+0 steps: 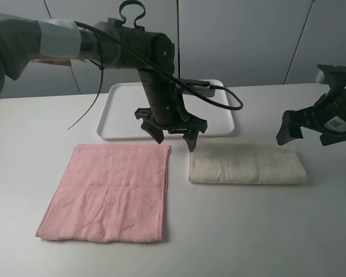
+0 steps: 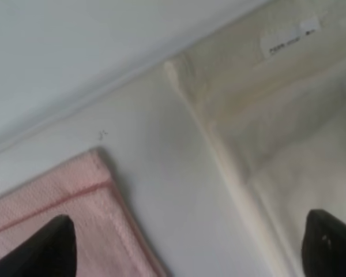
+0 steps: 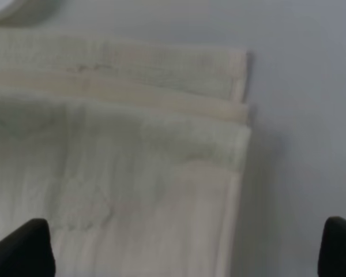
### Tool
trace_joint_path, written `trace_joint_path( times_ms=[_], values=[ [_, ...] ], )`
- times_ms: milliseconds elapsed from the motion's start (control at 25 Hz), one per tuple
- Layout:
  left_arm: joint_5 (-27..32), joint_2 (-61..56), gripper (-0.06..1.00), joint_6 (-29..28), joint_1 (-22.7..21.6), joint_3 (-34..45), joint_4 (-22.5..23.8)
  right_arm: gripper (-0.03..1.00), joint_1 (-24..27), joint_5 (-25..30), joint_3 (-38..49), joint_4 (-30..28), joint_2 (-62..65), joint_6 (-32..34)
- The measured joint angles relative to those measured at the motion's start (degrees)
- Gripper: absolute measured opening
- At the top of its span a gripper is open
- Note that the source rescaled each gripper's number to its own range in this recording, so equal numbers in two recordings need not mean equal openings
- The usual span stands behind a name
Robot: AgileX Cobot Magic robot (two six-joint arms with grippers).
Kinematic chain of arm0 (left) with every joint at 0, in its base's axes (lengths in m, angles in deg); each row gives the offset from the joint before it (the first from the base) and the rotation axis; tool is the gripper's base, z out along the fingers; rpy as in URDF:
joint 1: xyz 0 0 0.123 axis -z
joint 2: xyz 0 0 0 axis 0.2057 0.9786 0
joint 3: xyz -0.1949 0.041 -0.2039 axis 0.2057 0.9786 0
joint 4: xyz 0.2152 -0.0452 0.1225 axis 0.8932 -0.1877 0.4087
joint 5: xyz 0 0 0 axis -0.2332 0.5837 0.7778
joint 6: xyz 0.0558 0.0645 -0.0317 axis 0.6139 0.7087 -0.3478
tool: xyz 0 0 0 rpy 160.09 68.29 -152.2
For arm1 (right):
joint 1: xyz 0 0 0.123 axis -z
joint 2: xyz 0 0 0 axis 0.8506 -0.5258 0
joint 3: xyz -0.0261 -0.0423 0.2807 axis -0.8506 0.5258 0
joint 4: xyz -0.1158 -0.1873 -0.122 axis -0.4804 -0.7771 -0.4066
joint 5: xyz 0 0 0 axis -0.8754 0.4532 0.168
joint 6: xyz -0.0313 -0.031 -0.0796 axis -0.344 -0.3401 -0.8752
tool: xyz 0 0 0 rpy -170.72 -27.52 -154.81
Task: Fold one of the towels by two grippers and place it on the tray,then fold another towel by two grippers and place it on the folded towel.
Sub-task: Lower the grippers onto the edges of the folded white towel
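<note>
- White table (image 1: 230, 231) before a pale panelled wall (image 1: 236, 40); every item below sat on or above it.
- Tray (image 1: 122, 109): white, at the far middle of the table, holding no towel.
- Pink towel (image 1: 106, 193): spread flat on the table at the left, its far edge just in front of the tray.
- Cream towel (image 1: 248, 164): folded into a long band, lying on the table to the right of the pink towel and apart from it, in front of the tray's right end. Stacked layers showed at its right end in the right wrist view (image 3: 115, 173); a small white label (image 2: 289, 39) showed in the left wrist view.
- Left gripper (image 1: 176, 144): jaws spread wide, grasping nothing. It stood over the strip of table between the two towels at their far corners, one tip above the pink corner (image 2: 57, 196), the other above the cream towel's left end (image 2: 277, 144). The tips did not touch the cloth.
- Right gripper (image 1: 303, 138): jaws spread wide, grasping nothing, raised over the cream towel's far right corner, one tip over the cloth, the other over bare table beyond its edge.
</note>
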Motion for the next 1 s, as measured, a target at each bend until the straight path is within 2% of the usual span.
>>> trace_joint_path(
  times_ms=[120, 400, 640, 840, 1000],
  values=[
    [1.1, 1.6, 1.00, -1.0, 0.6, -1.4, 0.5, 0.99, -0.4, 0.5, -0.2, -2.8, -1.6, 1.5],
    [1.4, 2.7, 0.98, -4.7, 0.9, -2.0, 2.1, 0.99, -5.4, 0.2, -0.2, -10.5, -4.0, 6.4],
    [1.3, 2.9, 0.90, -5.5, 0.9, -2.0, 2.9, 0.99, -5.6, -0.1, -0.2, -12.4, -4.4, 7.9],
    [0.1, 3.1, 0.90, -5.4, 0.9, -2.0, 2.9, 0.99, -5.6, -0.1, -0.2, -12.5, -4.4, 8.0],
    [-1.2, 3.1, 0.93, -2.5, 0.9, -2.0, 1.1, 0.99, -5.6, -0.1, -0.2, -12.5, -4.4, 8.0]
  ],
)
